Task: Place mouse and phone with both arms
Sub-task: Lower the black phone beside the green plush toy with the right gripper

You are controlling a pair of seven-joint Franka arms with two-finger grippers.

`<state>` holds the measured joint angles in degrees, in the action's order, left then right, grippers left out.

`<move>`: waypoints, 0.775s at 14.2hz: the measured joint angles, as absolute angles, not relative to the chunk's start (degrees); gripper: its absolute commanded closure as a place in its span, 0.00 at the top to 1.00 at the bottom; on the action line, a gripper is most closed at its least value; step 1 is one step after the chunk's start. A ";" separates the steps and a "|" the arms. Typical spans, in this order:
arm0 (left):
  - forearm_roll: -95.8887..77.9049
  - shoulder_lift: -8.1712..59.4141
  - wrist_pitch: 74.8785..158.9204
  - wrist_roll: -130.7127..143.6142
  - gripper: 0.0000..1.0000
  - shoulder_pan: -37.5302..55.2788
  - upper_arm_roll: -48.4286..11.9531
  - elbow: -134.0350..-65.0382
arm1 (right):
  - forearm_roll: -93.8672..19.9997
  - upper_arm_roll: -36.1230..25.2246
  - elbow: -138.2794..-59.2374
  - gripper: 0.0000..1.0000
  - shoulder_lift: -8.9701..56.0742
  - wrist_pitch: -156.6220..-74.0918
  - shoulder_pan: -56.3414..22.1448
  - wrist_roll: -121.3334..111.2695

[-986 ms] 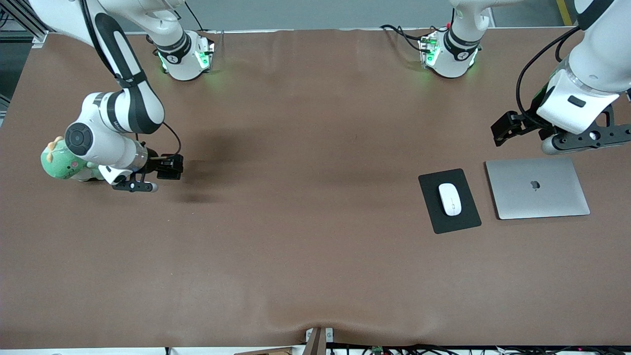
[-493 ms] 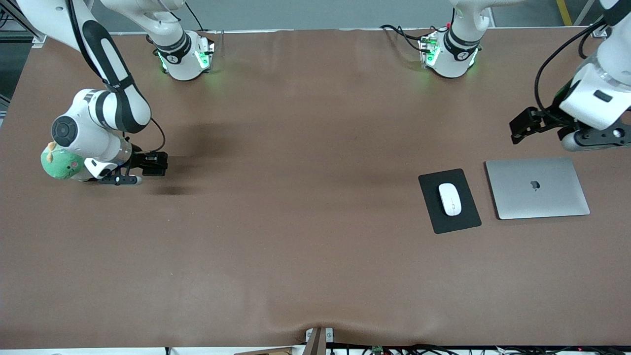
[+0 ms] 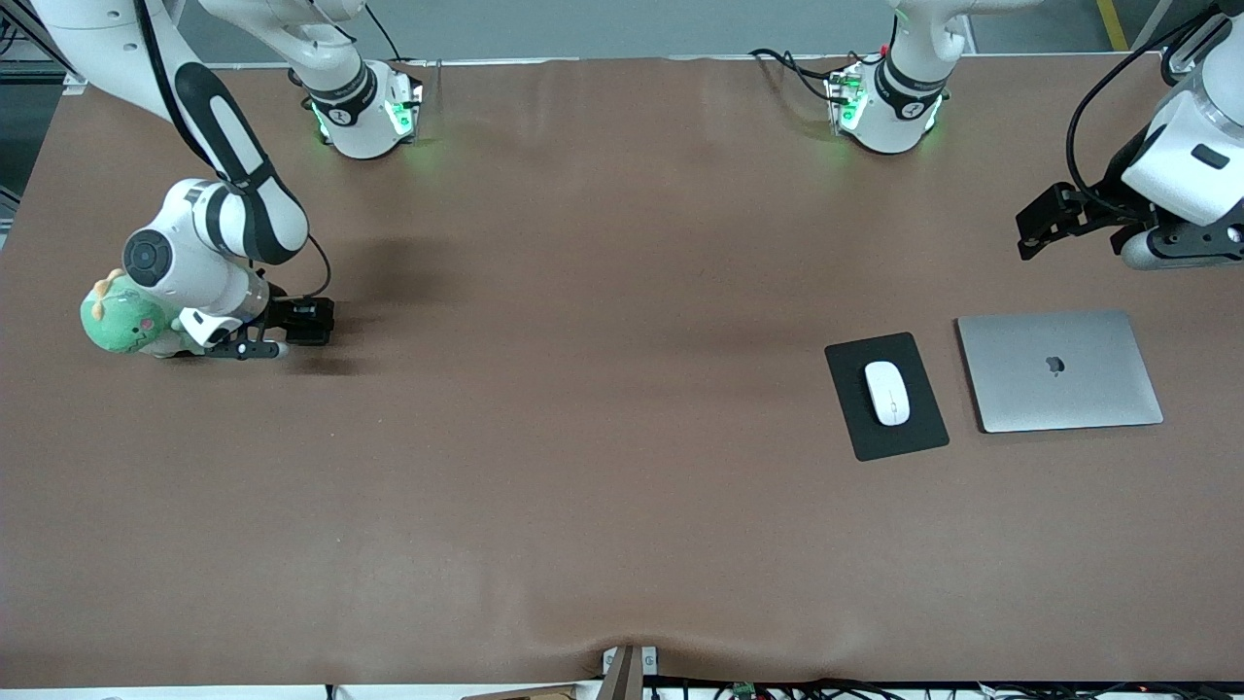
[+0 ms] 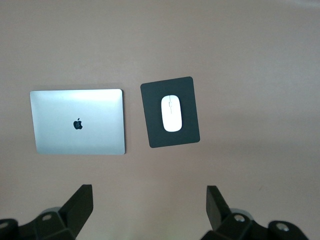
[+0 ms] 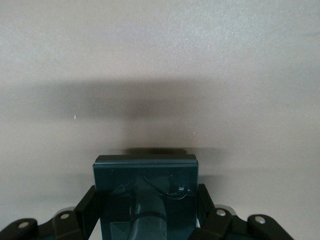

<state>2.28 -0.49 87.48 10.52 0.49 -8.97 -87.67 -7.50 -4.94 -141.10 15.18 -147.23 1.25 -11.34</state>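
Right wrist view: the right gripper (image 5: 146, 200) is clamped on the phone (image 5: 145, 192), a dark slab between its fingers (image 5: 86, 207), low over bare brown table (image 5: 160, 60) with its shadow just under it. In the front view that gripper (image 3: 303, 326) sits at the right arm's end of the table, just above the surface, phone only seen as a dark block at the tip. A green plush toy (image 3: 121, 319) lies right beside the right arm's wrist, partly hidden by it.

Left gripper (image 3: 1038, 220) is up in the air over bare table at the left arm's end, jaws spread wide, holding nothing. In the left wrist view its 2 fingers (image 4: 80, 202) stand far apart at the frame edge.

The mouse (image 3: 886, 392) rests on a black mouse pad (image 3: 921, 433), roughly centred, pad slightly rotated. A closed silver laptop (image 3: 1059, 369) with an apple logo lies just beside the pad, toward the left arm's end, not touching it. Left wrist view shows the same: mouse (image 4: 171, 113) on pad (image 4: 155, 135), laptop (image 4: 77, 122) next to it, small gap between.
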 measured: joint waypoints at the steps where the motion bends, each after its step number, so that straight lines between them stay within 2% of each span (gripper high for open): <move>1: 2.15 -0.79 87.37 10.52 1.00 0.48 -8.82 -87.91 | -7.50 -4.94 -141.09 0.10 15.51 -147.28 1.25 -11.54; 2: 2.08 -0.99 87.30 10.52 1.00 0.44 -8.62 -88.07 | -7.50 -4.94 -141.09 0.25 15.74 -147.29 1.25 -11.61; 3: 2.03 -1.11 87.28 10.52 1.00 0.34 -8.45 -88.23 | -7.49 -4.94 -141.09 0.54 15.92 -147.29 1.26 -11.64; 4: 1.98 -1.12 87.28 10.52 1.00 0.12 -8.38 -88.35 | -7.49 -4.94 -141.09 0.97 16.09 -147.29 1.28 -11.67; 5: 1.94 -1.12 87.28 10.52 1.00 -0.09 -8.32 -88.50 | -7.49 -4.94 -141.09 1.00 16.22 -147.30 1.29 -11.68; 11: 1.88 -0.43 87.54 10.52 1.00 -0.20 -8.20 -89.02 | -7.49 -4.95 -139.73 1.00 16.26 -144.96 1.51 -11.72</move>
<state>1.88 -0.43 87.54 10.52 -0.20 -8.20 -89.02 -7.49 -4.95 -139.73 16.26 -144.96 1.51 -11.72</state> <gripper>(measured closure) 0.000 0.000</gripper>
